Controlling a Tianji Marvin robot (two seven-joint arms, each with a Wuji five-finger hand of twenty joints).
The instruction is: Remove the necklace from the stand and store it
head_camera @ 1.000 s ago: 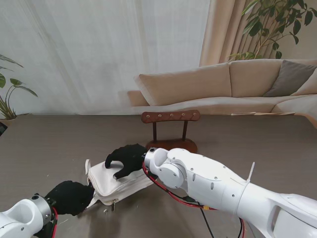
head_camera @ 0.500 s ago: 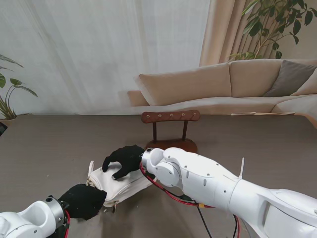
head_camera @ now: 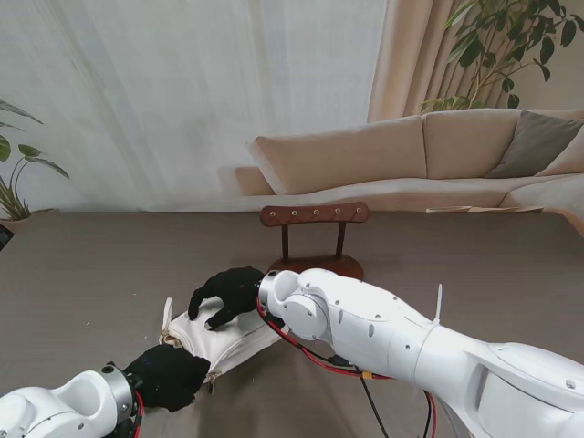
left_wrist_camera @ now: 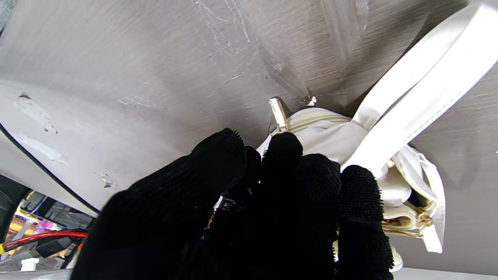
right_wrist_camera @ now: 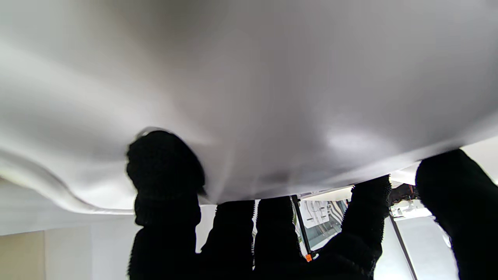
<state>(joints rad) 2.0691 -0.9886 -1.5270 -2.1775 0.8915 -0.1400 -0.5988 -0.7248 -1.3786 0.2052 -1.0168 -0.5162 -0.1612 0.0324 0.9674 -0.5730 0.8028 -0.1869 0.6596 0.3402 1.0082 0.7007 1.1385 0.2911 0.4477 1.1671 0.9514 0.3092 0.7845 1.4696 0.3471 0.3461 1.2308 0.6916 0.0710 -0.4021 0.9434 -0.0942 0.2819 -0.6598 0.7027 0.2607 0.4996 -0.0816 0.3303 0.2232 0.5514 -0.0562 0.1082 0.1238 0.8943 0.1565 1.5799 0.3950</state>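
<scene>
White pouch (head_camera: 222,336): lies on our grey table (head_camera: 91,265), between both gloved hands.
Left hand (head_camera: 171,377): fingers bunched at the pouch's near end by the zipper pull (left_wrist_camera: 278,112); we cannot tell what it grips.
Right hand (head_camera: 227,293): fingers spread, pressing flat on the pouch.
Necklace: nowhere we can see.
Wooden stand (head_camera: 315,239): upright, farther from us.

Bag (head_camera: 219,339) on table (head_camera: 82,265), nearer me, left of stand (head_camera: 315,239).

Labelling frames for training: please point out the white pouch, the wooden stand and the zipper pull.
white pouch (head_camera: 233,339), stand view, its top panel.
wooden stand (head_camera: 315,214), stand view, its crossbar.
zipper pull (left_wrist_camera: 278,112), left wrist view, its tab.
</scene>
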